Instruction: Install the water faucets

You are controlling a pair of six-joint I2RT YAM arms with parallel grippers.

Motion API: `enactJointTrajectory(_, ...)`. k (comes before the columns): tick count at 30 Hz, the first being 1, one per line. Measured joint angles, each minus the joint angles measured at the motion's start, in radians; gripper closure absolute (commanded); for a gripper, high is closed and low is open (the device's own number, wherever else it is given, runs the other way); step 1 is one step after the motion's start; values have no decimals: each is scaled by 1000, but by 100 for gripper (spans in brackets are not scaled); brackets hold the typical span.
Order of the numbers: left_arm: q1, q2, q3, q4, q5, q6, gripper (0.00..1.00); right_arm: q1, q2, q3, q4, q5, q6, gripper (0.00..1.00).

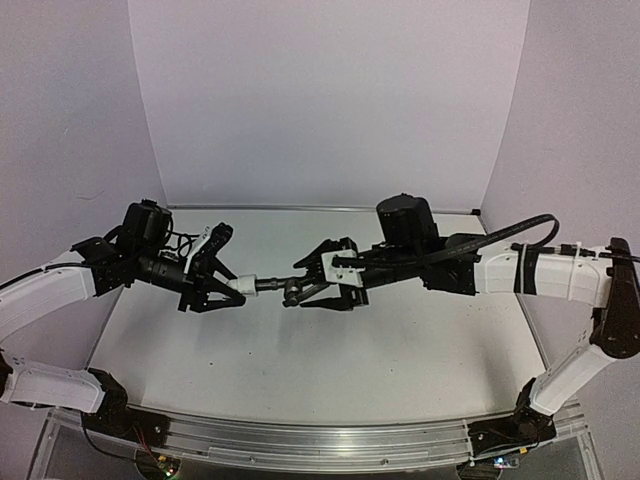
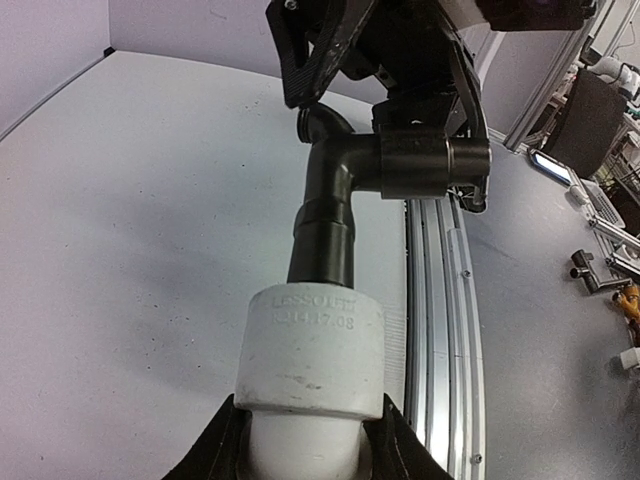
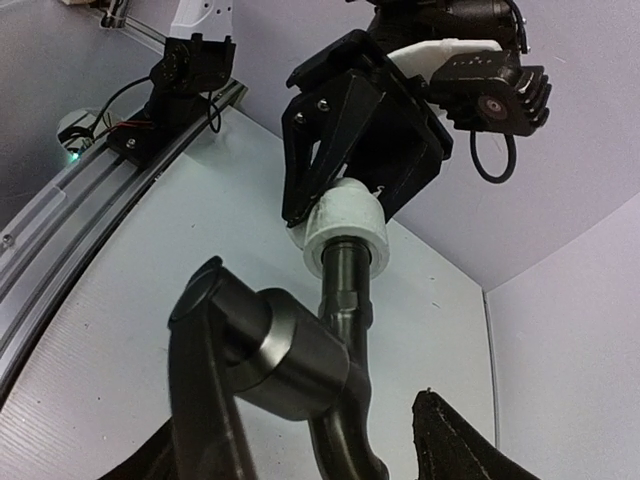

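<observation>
- Aluminium rail runs along the near edge of the table.
- Mid-table, left gripper: closed narrowly on the white fitting, held above the surface.
- Dark faucet: stem seated in the fitting, lying level between the two grippers.
- Right gripper: jaws partly open, straddling the faucet's elbow end. One finger stands clear of it.
</observation>
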Motion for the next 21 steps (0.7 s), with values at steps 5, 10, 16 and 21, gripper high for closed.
enactJointTrajectory(5, 4, 0, 8, -7, -4, 3, 100, -1, 52, 46, 21, -38, 146, 58)
enactJointTrajectory(10, 7, -16, 9, -16, -46, 19, 100, -16, 102, 86, 43, -71, 433, 84)
enactJointTrajectory(16, 6, -39, 10, -40, -120, 46, 100, -72, 202, 108, 160, -264, 978, 100)
enactJointTrajectory(21, 10, -57, 9, -26, -208, 42, 100, -131, 330, 203, 248, -442, 1515, 70)
